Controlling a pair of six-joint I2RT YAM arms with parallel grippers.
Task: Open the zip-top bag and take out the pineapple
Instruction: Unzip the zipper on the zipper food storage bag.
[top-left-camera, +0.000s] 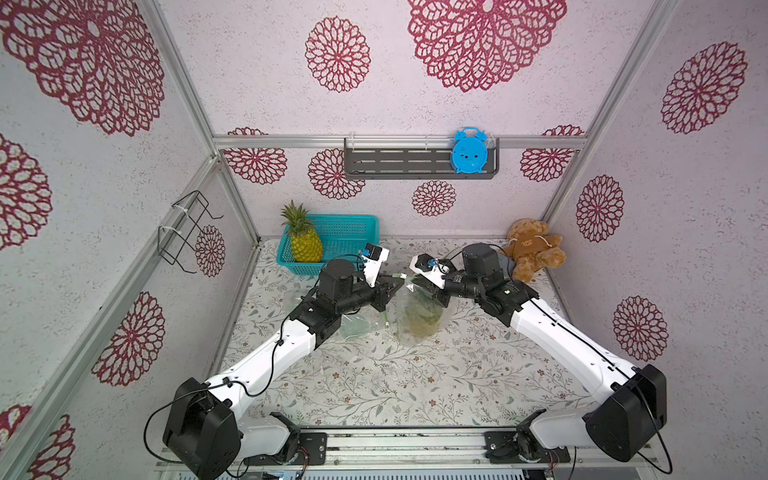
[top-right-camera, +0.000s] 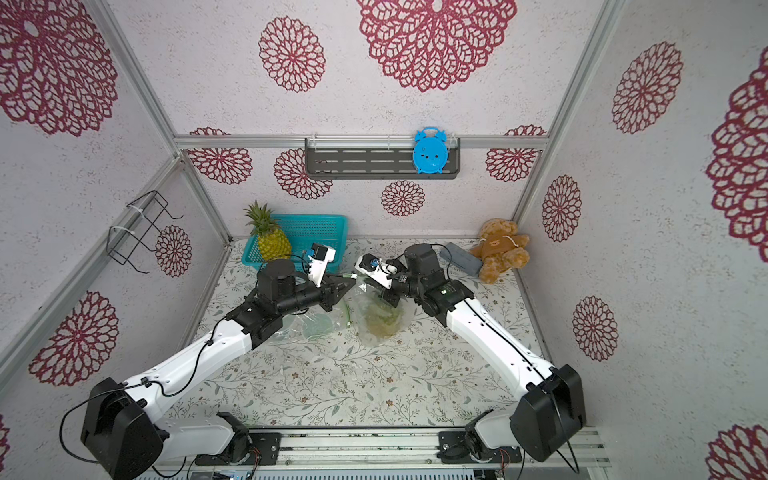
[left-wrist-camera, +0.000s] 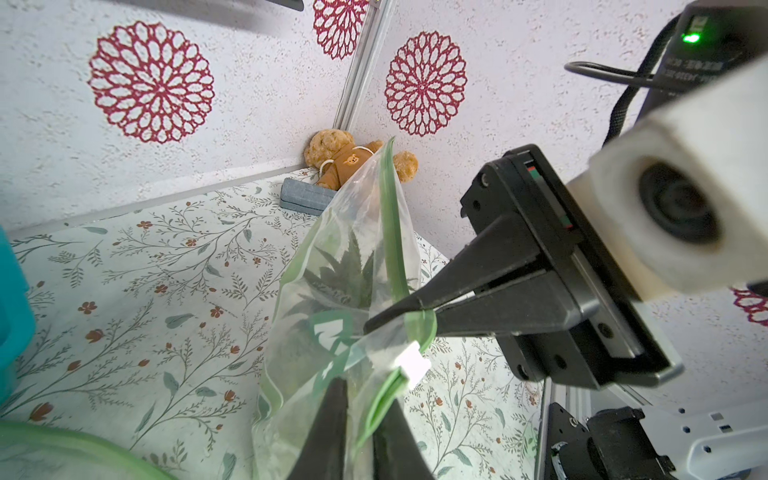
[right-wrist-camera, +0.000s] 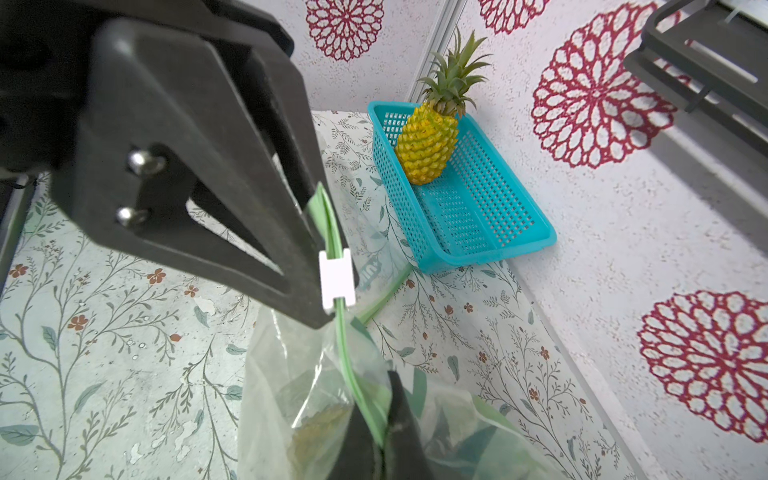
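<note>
Pineapple (top-left-camera: 417, 321) shows hazily inside zip-top bag (left-wrist-camera: 357, 232); right claw (right-wrist-camera: 382, 436) pinches its seal (right-wrist-camera: 345, 353), left claw (left-wrist-camera: 365, 395) unclear.

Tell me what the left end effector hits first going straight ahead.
The zip-top bag; its green edge sits inside the left end effector. Just beyond, likely the right end effector, though depth is unclear.

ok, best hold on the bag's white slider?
Pinch the white slider across its flat faces, left end effector coming from the robot's left. It straddles the green zip strip, which the right end effector pinches further along, so the faces are likely reachable.
</note>
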